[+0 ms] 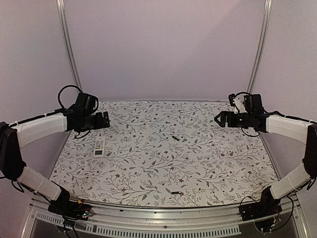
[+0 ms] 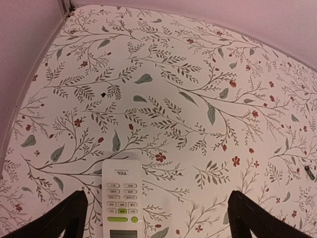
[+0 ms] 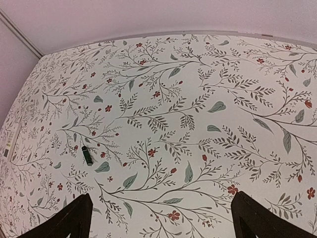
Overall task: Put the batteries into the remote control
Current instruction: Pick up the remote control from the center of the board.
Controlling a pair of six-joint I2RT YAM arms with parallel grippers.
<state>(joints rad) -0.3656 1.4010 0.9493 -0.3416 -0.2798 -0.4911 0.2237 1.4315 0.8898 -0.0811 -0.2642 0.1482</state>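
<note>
Left gripper [image 1: 105, 120] hangs above the table [image 1: 213, 163] at about 10 o'clock, jaws spread wide with nothing between them. Right gripper [image 1: 218, 119] hangs at about 2 o'clock, jaws equally wide and empty. Both point inward toward the table's middle.

Remote [image 1: 100, 147] lies flat and face up at about 9 o'clock, just to the 6 o'clock side of the left gripper and apart from it. Its long axis runs roughly 12 to 6, the far end leaning slightly toward 1. In the left wrist view the display end lies nearest the camera, low in frame between the dark fingers [image 2: 54, 218], and the plain end points away.

Centre battery [image 1: 175, 138] lies near the table's middle, long axis about 10 to 4, well apart from the remote. Near battery [image 1: 175, 192] lies at 6 o'clock close to the front edge, long axis 9 to 3, well apart from the other.
</note>
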